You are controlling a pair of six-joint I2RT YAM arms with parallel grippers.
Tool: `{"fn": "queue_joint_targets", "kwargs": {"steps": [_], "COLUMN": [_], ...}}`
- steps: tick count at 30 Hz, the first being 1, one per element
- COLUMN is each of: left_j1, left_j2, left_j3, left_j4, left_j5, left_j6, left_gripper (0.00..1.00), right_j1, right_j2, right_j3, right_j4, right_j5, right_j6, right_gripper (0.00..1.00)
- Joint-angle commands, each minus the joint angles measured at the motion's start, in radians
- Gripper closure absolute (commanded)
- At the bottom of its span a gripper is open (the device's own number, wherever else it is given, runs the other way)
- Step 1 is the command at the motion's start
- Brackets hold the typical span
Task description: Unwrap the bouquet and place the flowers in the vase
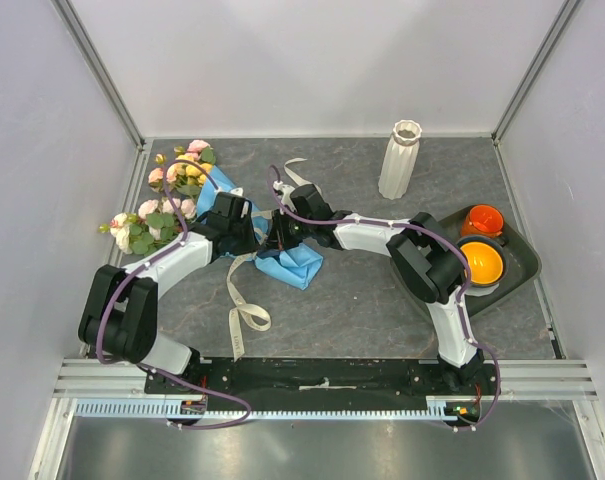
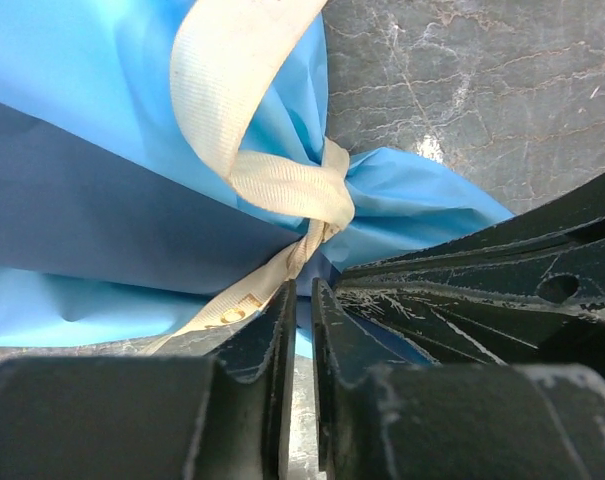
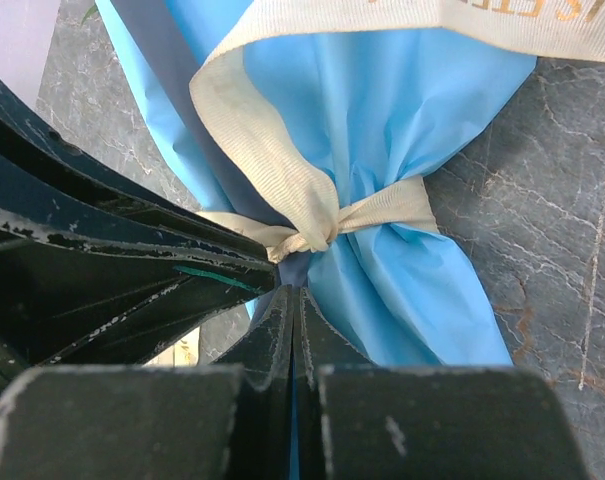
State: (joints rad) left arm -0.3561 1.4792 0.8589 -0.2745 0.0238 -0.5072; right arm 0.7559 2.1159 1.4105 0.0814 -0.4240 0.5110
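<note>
Where white walls (image 1: 312, 60) close in | grey marbled tabletop (image 1: 362, 310) | bouquet (image 1: 294, 266) lying left

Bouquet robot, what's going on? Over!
Left fingers nearly closed at the knot, grip unclear. Right fingers shut beside it. Bouquet tied, vase without flowers. Fingers crowd each other there.

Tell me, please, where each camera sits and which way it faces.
Top external: above and behind the bases, looking down on table, bouquet, vase; both arms show whole.
Left wrist: on the left arm, looking past the left gripper at the ribbon knot; right gripper at right.
Right wrist: on the right arm, facing that knot from the opposite side; own fingers below, left gripper at left.
Shared: both wrist views show knot and blue paper.
</note>
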Motion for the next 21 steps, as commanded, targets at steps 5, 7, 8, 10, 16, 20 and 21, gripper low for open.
{"fn": "queue_joint_targets", "kwargs": {"steps": [5,7,8,10,16,20,21], "left_j1": [-0.018,-0.018,-0.018,-0.018,-0.02,-0.02,-0.02], "left_j2": [0.029,0.036,0.041,0.047,0.073,0.082,0.085], "left_j3": [0.037,0.043,0.046,0.054,0.065,0.075,0.077], "left_j4": [-0.006,-0.006,-0.006,-0.006,-0.008,-0.006,-0.009], "left_j5": [-0.068,-0.074,-0.078,-0.084,-0.082,-0.087,-0.09], "left_j6": [0.045,0.047,0.048,0.052,0.055,0.058,0.059], "left_gripper": [0.76,0.76,0.76,0.75,0.73,0.72,0.72], "right_j1": [-0.006,-0.006,-0.006,-0.006,-0.006,-0.006,-0.007], "right_j2": [-0.01,-0.008,-0.008,-0.005,0.001,0.006,0.006], "right_j3": [-0.013,-0.012,-0.01,-0.008,-0.008,-0.01,-0.01], "right_j4": [0.043,0.044,0.044,0.046,0.052,0.054,0.055], "right_j5": [-0.032,-0.033,-0.035,-0.041,-0.047,-0.052,-0.052], "right_j6": [0.014,0.017,0.015,0.018,0.021,0.023,0.023], "right_gripper": [1.0,1.0,1.0,1.0,1.0,1.0,1.0]}}
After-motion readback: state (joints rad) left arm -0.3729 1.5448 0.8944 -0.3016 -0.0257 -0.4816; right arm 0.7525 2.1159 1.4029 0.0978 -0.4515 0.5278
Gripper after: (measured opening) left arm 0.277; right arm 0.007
